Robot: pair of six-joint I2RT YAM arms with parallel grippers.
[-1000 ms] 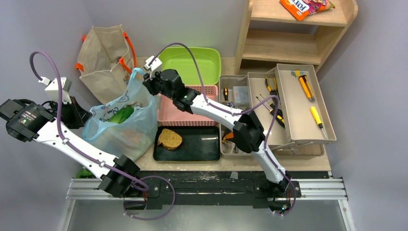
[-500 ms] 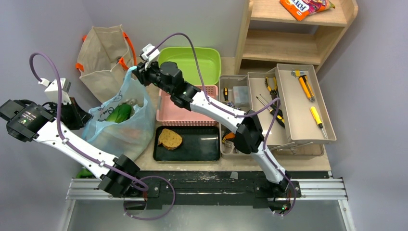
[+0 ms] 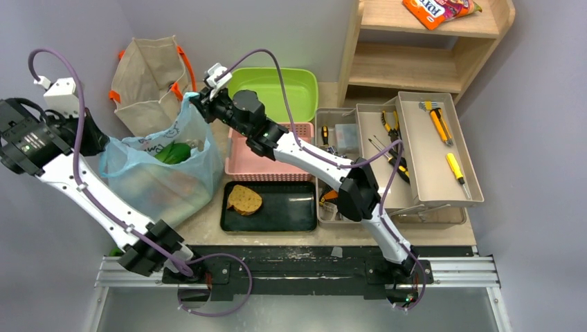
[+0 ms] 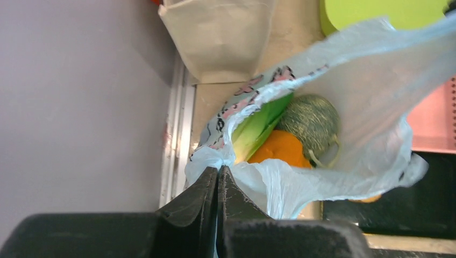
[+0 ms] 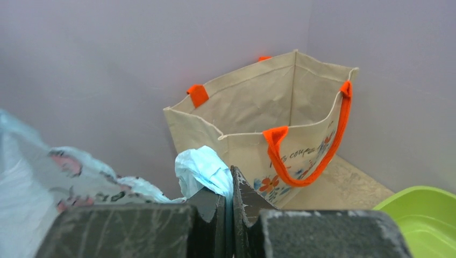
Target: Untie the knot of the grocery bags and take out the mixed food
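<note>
The light-blue plastic bag is stretched open between my two grippers. My left gripper is shut on its bunched left handle. My right gripper is shut on the right handle, held high beside the beige canvas tote. Through the gaping mouth I see a round green melon, an orange and leafy greens. The knot is out of view. The tote stands upright in the back left corner, its inside partly visible.
A pink basket and a green tub sit right of the bag. A black tray carries a brown bread slice. Tool trays and a wooden shelf with an orange snack packet fill the right side.
The right gripper moved left and closed on the bag's right handle. The left arm swung up and left with its handle, pulling the bag's mouth wider.
</note>
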